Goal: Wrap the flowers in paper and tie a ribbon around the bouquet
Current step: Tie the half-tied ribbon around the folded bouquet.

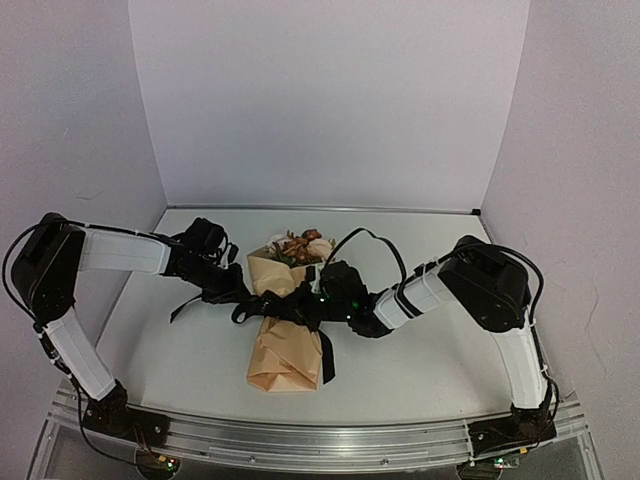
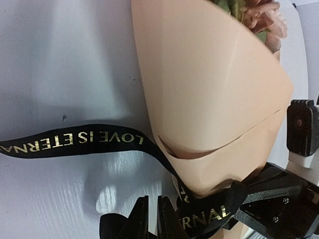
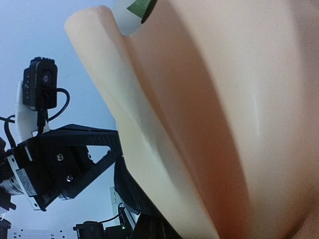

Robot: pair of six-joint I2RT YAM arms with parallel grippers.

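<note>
Right under the left wrist camera sit the two dark fingers (image 2: pixel 138 219) of the left hand (image 2: pixel 152 216), close together with only a thin slit of pale counter (image 2: pixel 60 64) showing between them. A fold of the ribbon (image 2: pixel 75 139) bunches just beside them, but I cannot tell whether any of it is caught between the fingers (black on black down there). The ribbon, black with gold lettering, lies flat on the counter to the left. It runs along the lower edge of the paper (image 2: pixel 209 99) and comes up against the tip of the right hand (image 1: pixel 318 303).

That right hand is fully closed. The ribbon meets its tip, though I cannot make out whether it is actually pinched there.

From overhead, the bouquet (image 1: pixel 285 330) lies in the middle of the counter, its blooms pointing toward the back wall and its paper end toward the arm bases. The flowers (image 1: pixel 300 245), cream and orange-brown with green leaves, show above the far end of the tan wrap. The ribbon crosses the bouquet's middle, with one tail trailing down its right side. Both hands meet at that crossing, the left one from the left, the right one from the right.

Tan paper fills most of the right wrist view, very close (a scrap of green shows at the top edge).
</note>
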